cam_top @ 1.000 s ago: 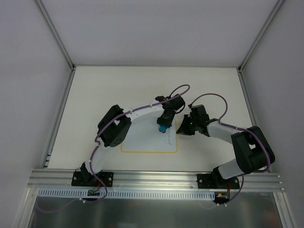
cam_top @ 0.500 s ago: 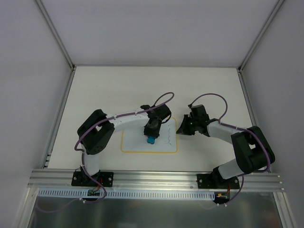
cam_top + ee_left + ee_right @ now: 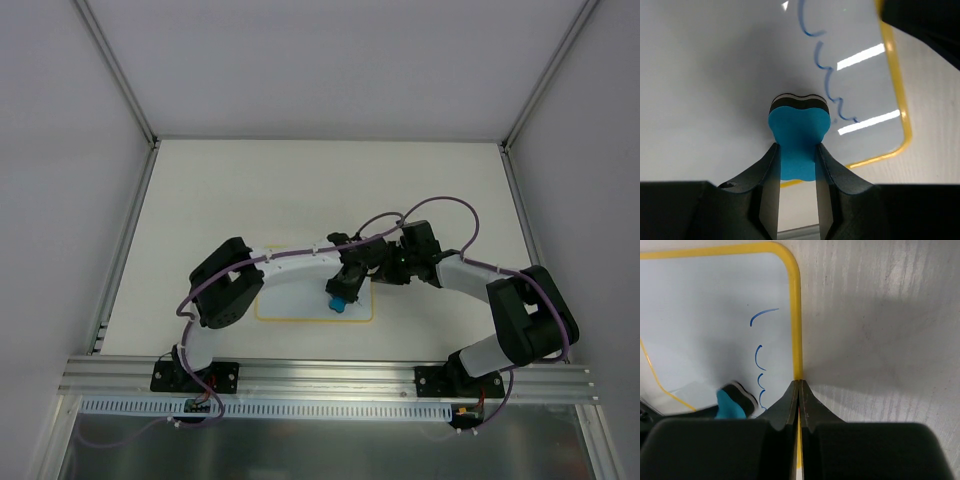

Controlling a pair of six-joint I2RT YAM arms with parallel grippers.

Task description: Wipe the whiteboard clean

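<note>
Your left arm has swung back to the right since a moment ago, and it carried the eraser [image 3: 340,300] from the middle of the whiteboard [image 3: 300,302] over to its right side. Your right arm has not moved at all.

You can see the whiteboard lying flat on the bench [image 3: 250,190], near the front, between your two arms. Part of it is hidden under your left arm.

Your left fingers [image 3: 796,162] are squeezing the blue eraser [image 3: 799,130] from both sides. The eraser has a black pad on its far end, and that end points down at the whiteboard [image 3: 715,75]. I cannot tell if the pad really touches it.

A wavy blue squiggle [image 3: 827,80] is still on the board, just beside the eraser, toward the right edge. From your right wrist you see the same squiggle [image 3: 760,357] as a few short curved marks.

Your right fingers [image 3: 799,390] are closed tight with nothing between them. Their tips sit right on the yellow edge [image 3: 796,315] at the right side of the whiteboard [image 3: 700,300], where the board meets the bench [image 3: 880,315].
</note>
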